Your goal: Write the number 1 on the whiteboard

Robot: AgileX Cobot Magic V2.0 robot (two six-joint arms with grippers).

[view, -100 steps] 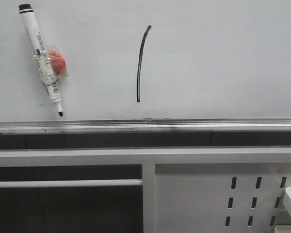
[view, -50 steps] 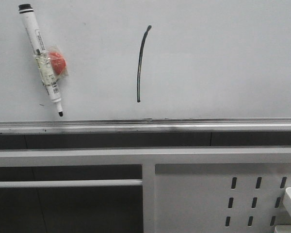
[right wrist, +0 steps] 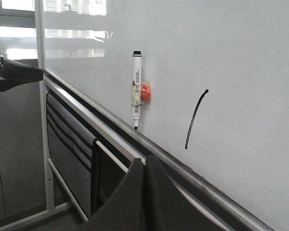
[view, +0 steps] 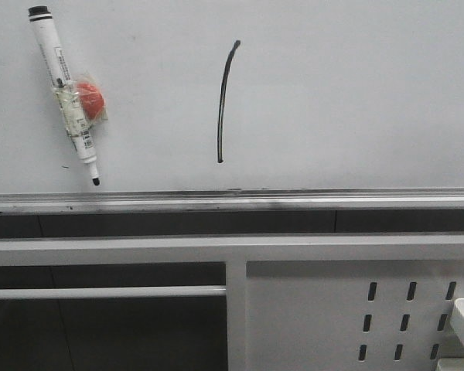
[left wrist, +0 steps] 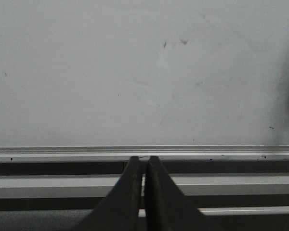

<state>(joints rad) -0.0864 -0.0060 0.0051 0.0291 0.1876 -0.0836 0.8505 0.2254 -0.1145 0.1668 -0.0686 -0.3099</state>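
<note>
At far left of the front view we find the marker pen (view: 64, 93), tip down and uncapped, stuck to the whiteboard (view: 356, 100) by an orange-red magnet (view: 90, 101) taped to its barrel. We judge it light, stiff and smooth — best pinched across the barrel above the magnet, where slip is the chief risk. To its right stands the number 1 (view: 225, 100), a thin, slightly bowed black stroke above the silver tray rail (view: 294, 199); fresh ink would likely smear if touched. Neither claw holds anything: the left gripper (left wrist: 143, 166) shows its fingers pressed together before the rail, and the right gripper (right wrist: 145, 166) — likewise closed — hangs clear of the board, apart from the pen.
</note>
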